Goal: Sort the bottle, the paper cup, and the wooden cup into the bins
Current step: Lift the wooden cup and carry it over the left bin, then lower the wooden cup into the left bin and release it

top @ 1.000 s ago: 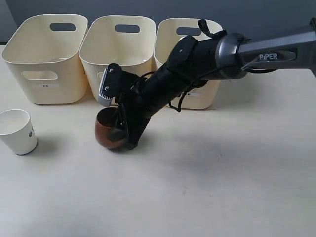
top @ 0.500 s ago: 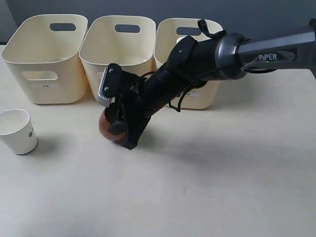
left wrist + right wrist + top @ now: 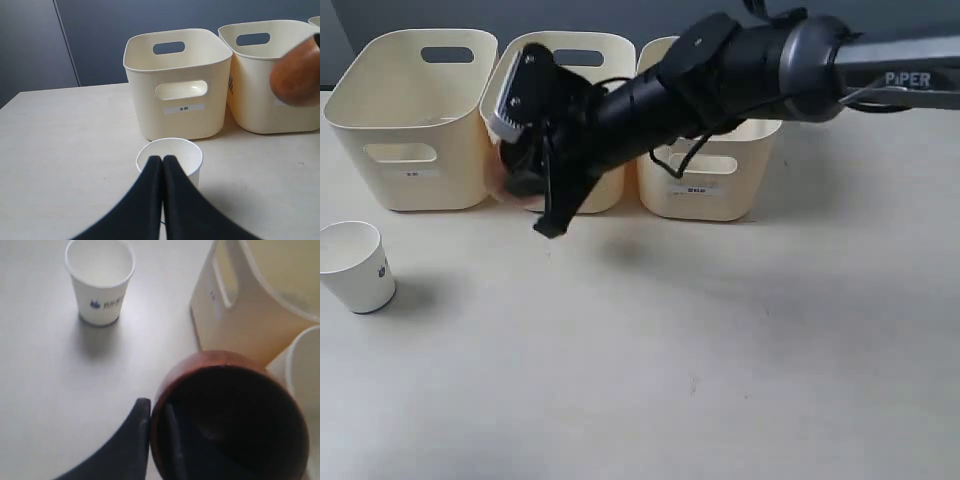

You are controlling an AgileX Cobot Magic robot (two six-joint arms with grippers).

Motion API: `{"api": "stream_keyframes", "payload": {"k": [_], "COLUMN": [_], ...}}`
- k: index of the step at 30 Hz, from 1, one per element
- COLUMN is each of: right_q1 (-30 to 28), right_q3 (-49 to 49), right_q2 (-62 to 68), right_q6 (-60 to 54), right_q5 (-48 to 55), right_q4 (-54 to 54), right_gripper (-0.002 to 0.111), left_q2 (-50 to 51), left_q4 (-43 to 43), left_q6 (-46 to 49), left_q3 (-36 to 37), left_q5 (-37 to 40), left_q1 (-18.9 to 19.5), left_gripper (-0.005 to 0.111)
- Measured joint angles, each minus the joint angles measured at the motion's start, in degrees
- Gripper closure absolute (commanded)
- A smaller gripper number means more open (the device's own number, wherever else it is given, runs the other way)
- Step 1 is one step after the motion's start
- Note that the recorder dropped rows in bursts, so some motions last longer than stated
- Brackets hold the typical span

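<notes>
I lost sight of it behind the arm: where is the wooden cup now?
The wooden cup is off the table in the right pincer, in front of the gap between the left bin and the middle bin.

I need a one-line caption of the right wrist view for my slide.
Right gripper holds the wooden cup by its rim, above the table, between paper cup and bins.

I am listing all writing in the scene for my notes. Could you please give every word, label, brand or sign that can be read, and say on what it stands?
"PIPER": on the right arm.
"木杯": on the white label of the left bin.
Labels on the other two bins: too small to read.
Blue mark on the paper cup: blurred, unreadable.
</notes>
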Motion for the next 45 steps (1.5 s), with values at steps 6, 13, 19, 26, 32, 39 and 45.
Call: {"api": "stream_keyframes", "payload": {"k": [6,13,19,26,32,39,45], "right_q1": [0.00,0.00,0.00,0.00,0.00,0.00,0.00], "right_q3": [-14.25,-33.75,-46.07,-53.29,-53.56,-53.81,-53.91], "right_q2": [1.00,13.32,23.42,30.07,32.36,32.49,32.49], "right_q6": [-0.23,2.58,6.86,11.01,13.26,16.92,19.02], "right_q5": [-3.66,-3.08,-0.79,0.04,0.15,0.67,1.41], "right_q4": [3.93,4.51,4.60,4.60,2.69,-0.18,-2.53], "right_gripper": [0.109,0.109,0.109,0.109,0.107,0.081,0.081], "left_q2": [0.00,0.00,0.00,0.00,0.00,0.00,0.00], "left_q4": [0.00,0.00,0.00,0.00,0.00,0.00,0.00], "left_q6": [0.00,0.00,0.00,0.00,0.00,0.00,0.00], "left_q3": [0.00,0.00,0.00,0.00,0.00,0.00,0.00], "left_q5": [0.00,0.00,0.00,0.00,0.00,0.00,0.00], "left_q1": [0.00,0.00,0.00,0.00,0.00,0.00,0.00], "left_gripper": [0.107,0.107,0.107,0.107,0.107,0.107,0.107]}}
